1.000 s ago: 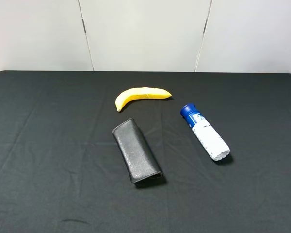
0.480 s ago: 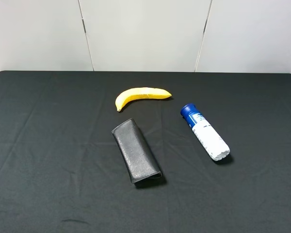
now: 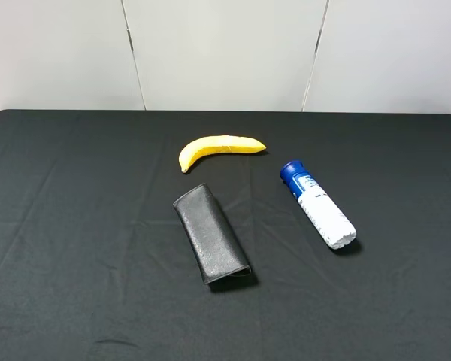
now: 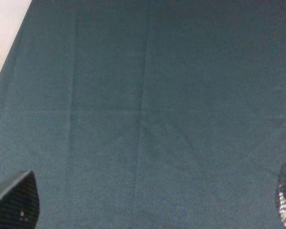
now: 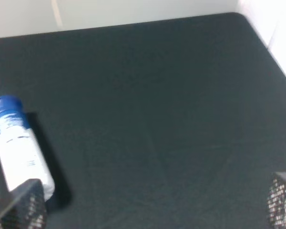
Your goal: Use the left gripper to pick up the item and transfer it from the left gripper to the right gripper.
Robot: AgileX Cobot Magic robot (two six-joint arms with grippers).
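The item, a slim bottle (image 3: 318, 204) with a blue cap and white lower body, lies on its side right of centre on the black table. It also shows in the right wrist view (image 5: 18, 145), next to one fingertip. Neither arm shows in the exterior high view. My left gripper (image 4: 152, 205) is open and empty over bare black cloth, with only its fingertips (image 4: 16, 199) in view. My right gripper (image 5: 155, 205) is open and empty, its fingertips (image 5: 24, 206) spread wide, with the bottle just beyond one of them.
A yellow banana (image 3: 218, 149) lies at the back centre. A black textured folded case (image 3: 210, 234) lies in the middle. The black cloth covers the table (image 3: 75, 226), whose far edge meets a white wall. A table corner (image 5: 238, 16) shows in the right wrist view.
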